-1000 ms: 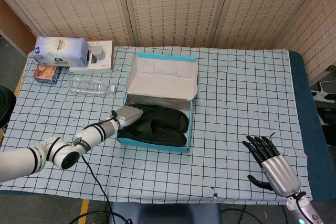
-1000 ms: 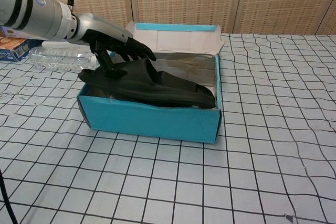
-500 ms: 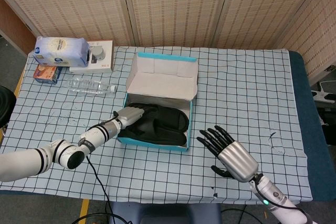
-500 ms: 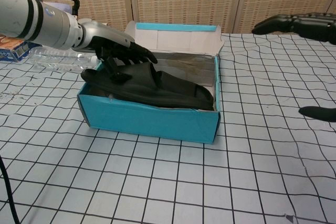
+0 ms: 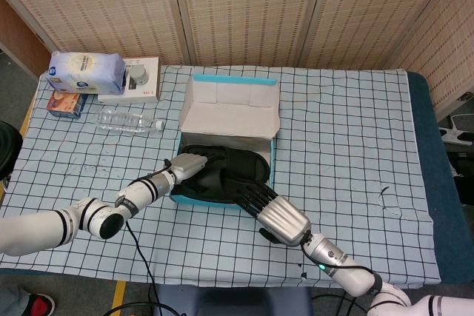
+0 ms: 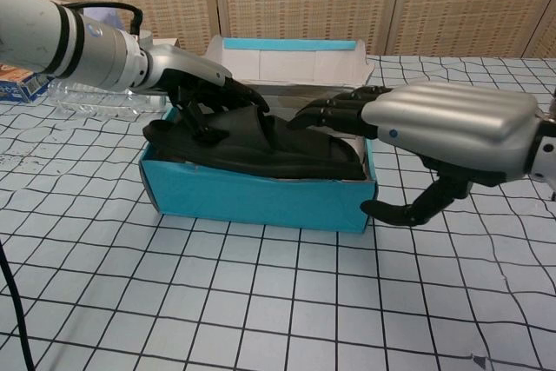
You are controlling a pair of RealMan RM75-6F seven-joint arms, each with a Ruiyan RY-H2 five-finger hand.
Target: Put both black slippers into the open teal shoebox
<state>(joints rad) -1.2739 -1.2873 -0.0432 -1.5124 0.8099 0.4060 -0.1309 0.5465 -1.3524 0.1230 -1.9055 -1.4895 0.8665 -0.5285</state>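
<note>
The teal shoebox [image 5: 268, 172] [image 6: 261, 202] stands mid-table with its lid [image 5: 233, 106] folded back. Both black slippers [image 5: 233, 168] [image 6: 261, 143] lie inside, the upper one rising a little above the rim. At the box's left end my left hand [image 5: 188, 165] [image 6: 187, 76] grips the upper slipper's toe end, fingers over the strap and thumb down on the sole. My right hand [image 5: 279, 216] [image 6: 443, 126] is at the front right corner. Its straight fingers [image 6: 330, 110] reach over the slipper's heel end, and its thumb [image 6: 408, 210] hangs outside the box wall.
A water bottle [image 5: 129, 121] [image 6: 91, 97] lies left of the box. Behind it are a tissue pack [image 5: 85, 72], a white boxed device [image 5: 135, 79] and an orange packet [image 5: 65, 103]. The checked cloth [image 5: 355, 131] covers most of the table.
My right hand has swung in from the table's right side to the box's front right corner. The box has shifted slightly right. The left hand stays on the slipper, now lower.
</note>
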